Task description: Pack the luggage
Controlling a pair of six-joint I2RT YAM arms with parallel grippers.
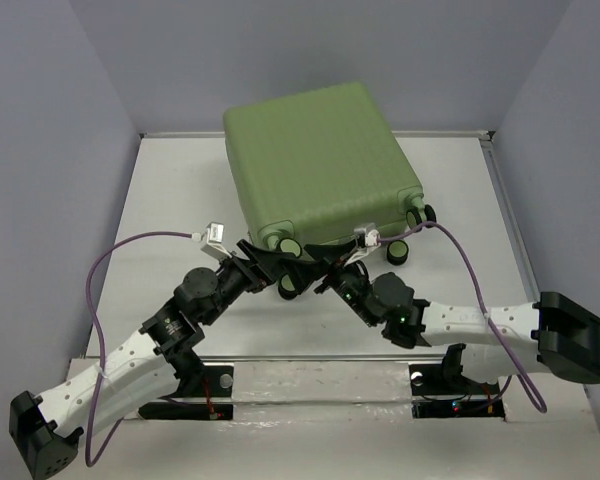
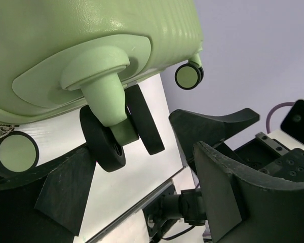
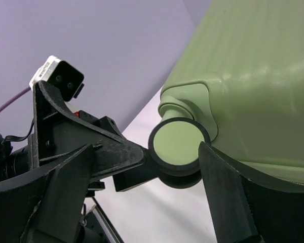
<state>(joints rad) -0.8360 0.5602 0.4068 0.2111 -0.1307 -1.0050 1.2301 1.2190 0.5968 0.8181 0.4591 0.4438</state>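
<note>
The luggage (image 1: 320,160), a closed light-green ribbed suitcase, lies at the back middle of the table with its caster wheels toward the arms. My left gripper (image 1: 270,262) is open at the suitcase's near edge. In the left wrist view a black double caster wheel (image 2: 119,136) hangs between the left gripper's (image 2: 142,152) spread fingers (image 2: 55,192), untouched. My right gripper (image 1: 332,268) is open just to the right of it. A green-faced wheel (image 3: 180,147) sits beside the right gripper's (image 3: 147,152) right finger (image 3: 233,197). The two grippers nearly meet under the suitcase's edge.
The white table (image 1: 180,200) has a raised rim at the back and grey walls on three sides. Purple cables (image 1: 110,260) loop from both arms. Two more wheels (image 1: 410,235) stick out at the suitcase's near right corner. A metal strip (image 1: 310,370) runs along the near edge.
</note>
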